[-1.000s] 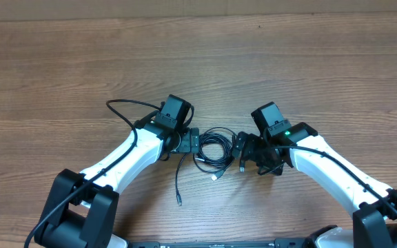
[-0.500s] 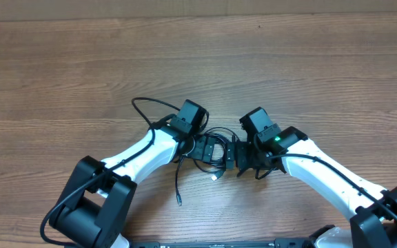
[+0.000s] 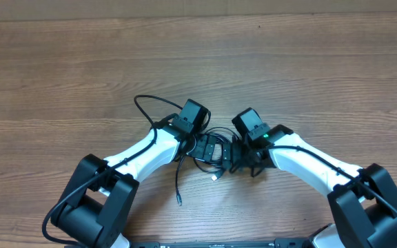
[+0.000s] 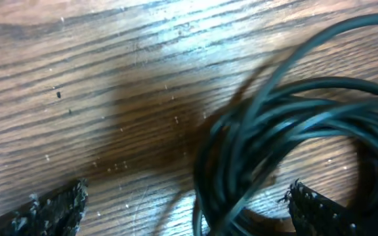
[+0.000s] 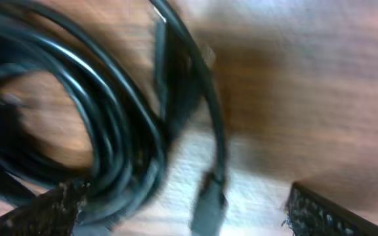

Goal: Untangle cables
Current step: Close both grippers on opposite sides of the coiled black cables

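cables (image 3: 213, 149): coiled bundle mid-worktop (image 3: 81, 62), nearer the front edge, between both grippers; one strand trails toward that edge.
left gripper (image 4: 182, 208): jaws wide, coil's edge between them, nothing held.
right gripper (image 5: 189, 208): jaws wide over coil and a plug (image 5: 205, 210) (view blurred).
risk: closing now likely pinches several loops; pulling apart would tighten the tangle.
risk 2: grippers near each other; could collide.

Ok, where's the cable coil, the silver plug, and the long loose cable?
cable coil (image 4: 274, 131), left wrist view, on the bunched loops.
silver plug (image 3: 216, 178), overhead view, on its bright tip.
long loose cable (image 3: 178, 182), overhead view, midway along the strand.
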`<state>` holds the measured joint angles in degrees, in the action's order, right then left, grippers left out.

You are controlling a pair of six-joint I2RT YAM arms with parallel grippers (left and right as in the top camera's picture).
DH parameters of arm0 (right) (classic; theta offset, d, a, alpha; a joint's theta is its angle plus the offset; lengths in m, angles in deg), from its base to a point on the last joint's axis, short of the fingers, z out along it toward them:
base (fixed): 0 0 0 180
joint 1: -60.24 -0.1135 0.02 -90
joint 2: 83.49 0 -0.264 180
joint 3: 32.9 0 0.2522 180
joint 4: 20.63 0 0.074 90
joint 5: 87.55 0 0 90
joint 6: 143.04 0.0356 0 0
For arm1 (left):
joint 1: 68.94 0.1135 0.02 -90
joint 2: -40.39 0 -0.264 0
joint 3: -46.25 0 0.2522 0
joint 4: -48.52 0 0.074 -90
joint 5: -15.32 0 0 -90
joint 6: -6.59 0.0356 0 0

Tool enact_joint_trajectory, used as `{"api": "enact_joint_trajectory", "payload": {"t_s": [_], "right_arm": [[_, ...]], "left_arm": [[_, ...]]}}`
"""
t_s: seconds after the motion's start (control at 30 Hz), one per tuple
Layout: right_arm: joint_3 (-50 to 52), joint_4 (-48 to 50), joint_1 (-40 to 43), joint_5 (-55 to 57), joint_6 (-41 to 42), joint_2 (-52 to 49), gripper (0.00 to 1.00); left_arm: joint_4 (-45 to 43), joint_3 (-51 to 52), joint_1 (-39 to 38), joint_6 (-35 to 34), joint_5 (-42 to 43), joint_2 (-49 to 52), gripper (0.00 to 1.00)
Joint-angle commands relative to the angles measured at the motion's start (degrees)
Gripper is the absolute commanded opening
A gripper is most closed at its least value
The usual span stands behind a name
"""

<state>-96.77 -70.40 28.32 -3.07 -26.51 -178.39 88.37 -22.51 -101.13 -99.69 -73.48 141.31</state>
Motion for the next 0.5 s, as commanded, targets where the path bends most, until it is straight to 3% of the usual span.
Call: {"api": "enact_joint_trajectory", "payload": {"t_s": [0.0,0.47], "right_arm": [[0.2,2.2,-0.3,-3.4,-0.5,-3.3,1.00],[0.2,3.5,-0.3,3.4,2.0,-3.6,1.00]], "left_arm": [[0.2,-0.2,-0.1,1.3,-2.4,1.6,1.00],[0.0,-0.2,-0.1,1.3,-3.3,1.6,1.00]]}}
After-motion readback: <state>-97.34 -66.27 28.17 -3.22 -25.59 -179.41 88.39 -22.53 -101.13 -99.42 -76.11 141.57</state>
